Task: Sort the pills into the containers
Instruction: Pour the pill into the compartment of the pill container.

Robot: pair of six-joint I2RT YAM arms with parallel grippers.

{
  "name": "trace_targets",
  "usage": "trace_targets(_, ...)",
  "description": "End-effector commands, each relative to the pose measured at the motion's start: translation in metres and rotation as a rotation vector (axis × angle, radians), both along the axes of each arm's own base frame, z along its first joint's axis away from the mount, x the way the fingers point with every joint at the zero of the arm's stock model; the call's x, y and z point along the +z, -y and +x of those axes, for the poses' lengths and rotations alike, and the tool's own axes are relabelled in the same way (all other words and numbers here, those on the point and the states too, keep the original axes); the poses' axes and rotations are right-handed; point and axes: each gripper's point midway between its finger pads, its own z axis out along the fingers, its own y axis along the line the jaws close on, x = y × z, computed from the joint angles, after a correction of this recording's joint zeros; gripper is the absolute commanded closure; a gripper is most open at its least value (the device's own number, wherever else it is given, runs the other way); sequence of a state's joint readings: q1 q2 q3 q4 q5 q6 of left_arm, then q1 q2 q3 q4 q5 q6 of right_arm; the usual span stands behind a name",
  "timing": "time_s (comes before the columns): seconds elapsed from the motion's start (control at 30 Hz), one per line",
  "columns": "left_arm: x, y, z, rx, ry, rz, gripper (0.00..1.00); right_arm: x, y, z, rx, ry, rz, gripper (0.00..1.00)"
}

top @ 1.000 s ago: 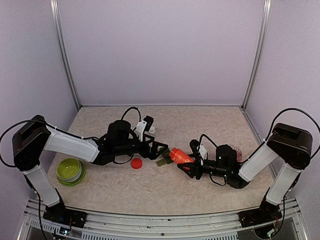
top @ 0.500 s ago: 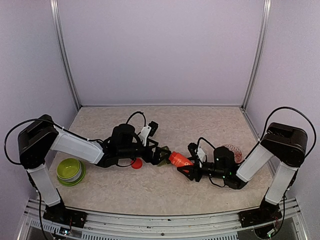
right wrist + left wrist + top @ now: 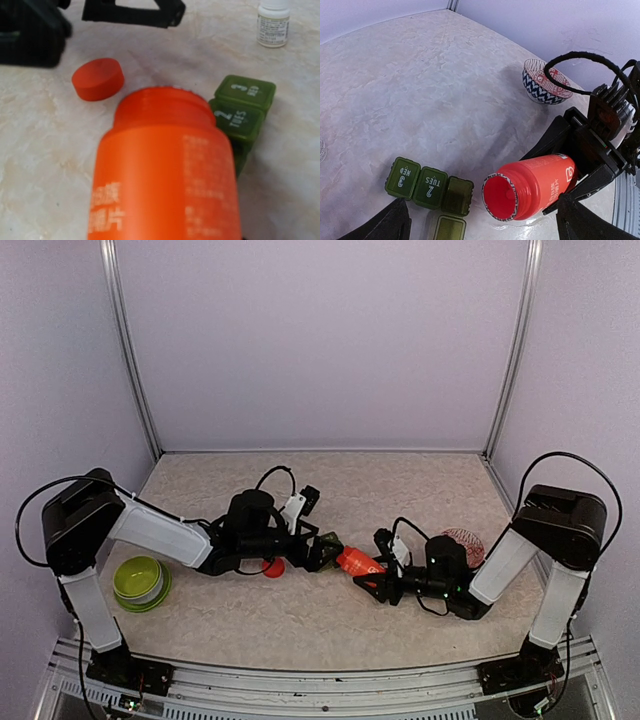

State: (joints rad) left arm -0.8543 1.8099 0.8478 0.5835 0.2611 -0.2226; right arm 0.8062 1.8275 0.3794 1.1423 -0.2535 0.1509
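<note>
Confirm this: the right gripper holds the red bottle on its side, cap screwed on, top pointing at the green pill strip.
Wrong on the cap: it is off. The left wrist view shows the mouth of the red bottle open; the red cap lies apart in the right wrist view. Otherwise yes: the right gripper holds it on its side, top toward the green pill strip.

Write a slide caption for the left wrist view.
Right gripper holds an uncapped red bottle, mouth toward the green strip's open end compartment.
</note>
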Motion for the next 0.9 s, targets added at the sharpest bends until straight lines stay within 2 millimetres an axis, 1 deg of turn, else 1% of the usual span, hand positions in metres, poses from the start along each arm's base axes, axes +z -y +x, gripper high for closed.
trace_targets(0.0,0.005,0.012,0.004,-0.024,0.022,-0.01,0.01,0.016,-0.003,0.011,-0.013,0.048,0.034,1.0)
trace_targets(0.17,-0.003,0.012,0.011,-0.008,0.015,0.007,0.01,0.014,-0.005,0.012,-0.01,0.042,0.024,1.0)
trace_targets(0.43,-0.006,0.014,0.02,0.01,0.013,0.02,0.01,0.015,-0.004,0.016,-0.026,0.037,0.008,1.0)
trace_targets(0.87,-0.024,0.013,0.026,0.036,-0.008,0.077,0.01,0.017,0.0,0.016,-0.04,0.025,0.001,1.0)
